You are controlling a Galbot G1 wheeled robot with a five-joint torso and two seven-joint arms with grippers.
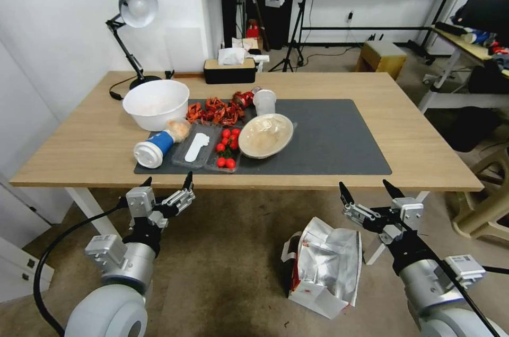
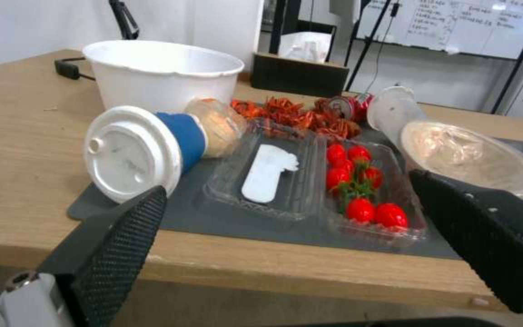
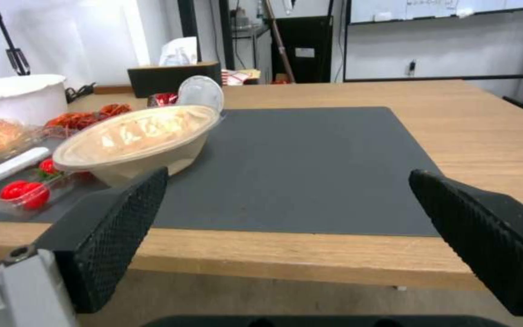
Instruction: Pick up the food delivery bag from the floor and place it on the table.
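Foil lining catches the light where the food delivery bag (image 1: 324,267) sits crumpled on the floor (image 1: 222,273), just in front of the table (image 1: 424,146) and beside our right arm; we judge it slumped open because nothing props its sides. Our right gripper (image 1: 367,193) hangs above and just beyond the bag, level with the table's near edge, its fingers spread wide and holding nothing, so the pickup has not begun. Our left gripper (image 1: 167,183) waits well to the left at the same height, fingers likewise apart and empty. The dark grey mat (image 3: 310,163) has a bare right half, which looks to us like the natural landing place, since its left half is crowded: a lidded takeaway bowl (image 1: 265,135), a clear tray of cherry tomatoes (image 2: 364,190), a tipped coffee cup with a blue sleeve (image 2: 152,150), a white bowl (image 1: 156,104) and reddish food scraps (image 1: 214,112). The bag has a handle sticking out at the left side of its open top, and we cannot make out its logo or how much of the base touches the carpet.
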